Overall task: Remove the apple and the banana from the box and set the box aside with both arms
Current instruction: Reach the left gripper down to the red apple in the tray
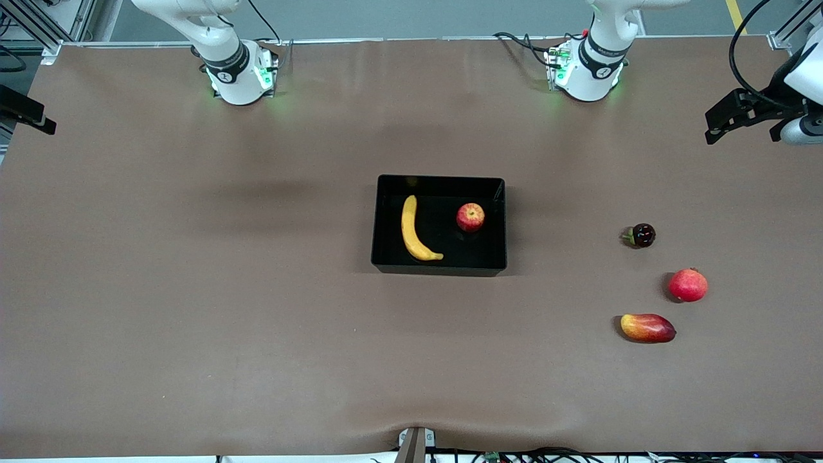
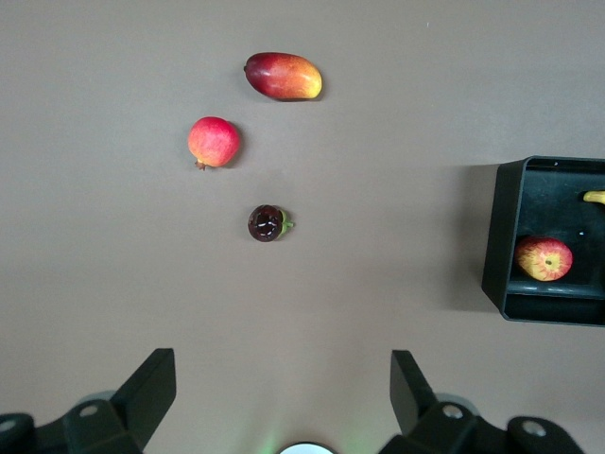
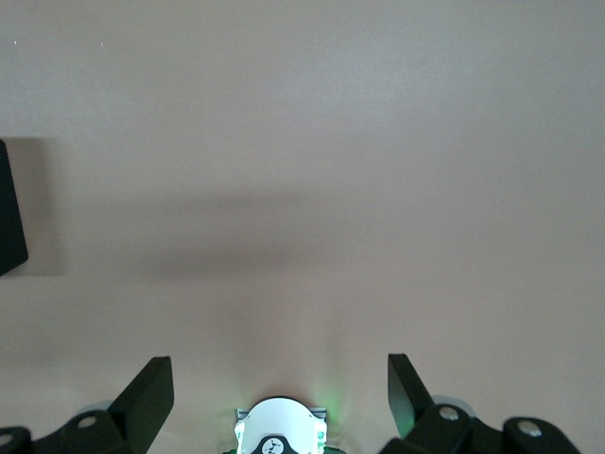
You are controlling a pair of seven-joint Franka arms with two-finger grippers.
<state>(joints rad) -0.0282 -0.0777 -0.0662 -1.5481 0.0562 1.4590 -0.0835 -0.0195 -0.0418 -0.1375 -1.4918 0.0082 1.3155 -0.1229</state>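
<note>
The black box [image 1: 439, 265] stands at the middle of the table. Inside it lie the yellow banana [image 1: 412, 230] and the red apple [image 1: 470, 217], apart from each other. In the left wrist view, one end of the box [image 2: 499, 236] shows with the apple [image 2: 544, 258] and the banana's tip [image 2: 594, 197]. My left gripper [image 2: 283, 371] hangs open and empty, high over bare table by its own base. My right gripper [image 3: 281, 372] is open too, holding nothing, above its base [image 3: 280, 427]; a corner of the box [image 3: 9, 222] shows at that view's edge. Both grippers show in the front view.
Three loose fruits lie toward the left arm's end of the table: a dark round fruit [image 1: 642, 235], a plain red round fruit [image 1: 688, 285] and an oval red-and-yellow mango [image 1: 647, 328], the mango nearest the front camera. My left gripper [image 1: 739, 116] juts in at that end.
</note>
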